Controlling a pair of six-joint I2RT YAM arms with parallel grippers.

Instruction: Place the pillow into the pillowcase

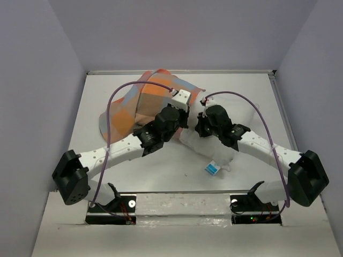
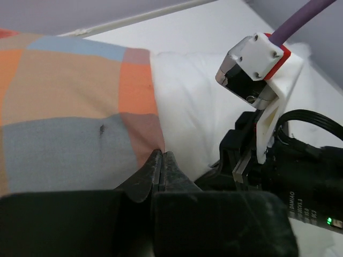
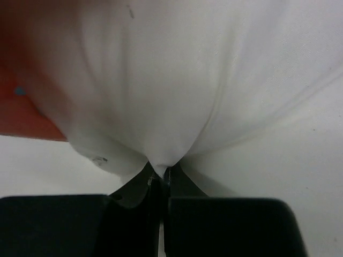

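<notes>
The job looks roughly half done. In the top view the pillowcase (image 1: pixel 140 104) lies bunched at the far left of the table (image 1: pixel 161 176), and the pillow (image 1: pixel 201 147) runs from its mouth back toward the near right. The small blue tag (image 1: pixel 213 168) at the near end is out in the open.

The left wrist view shows the boundary clearly: the checked hem ends in a straight edge, and bare white cushion comes out just beside it. So 1 end is inside the sack and the rest is not yet covered; how deep that hidden end reaches cannot be told.

The left gripper (image 2: pixel 162 160) has its 2 fingers pressed together right at the hem, apparently pinching the edge of the cover. The right gripper (image 3: pixel 161 174) is clamped on a fold of the white cushion — the fabric gathers into a point between the tips, with a patch of orange off to the left.

What is left, by my judgement: hold the mouth open or draw it nearward, feed the uncovered length in, then tuck the tagged end under the hem.
</notes>
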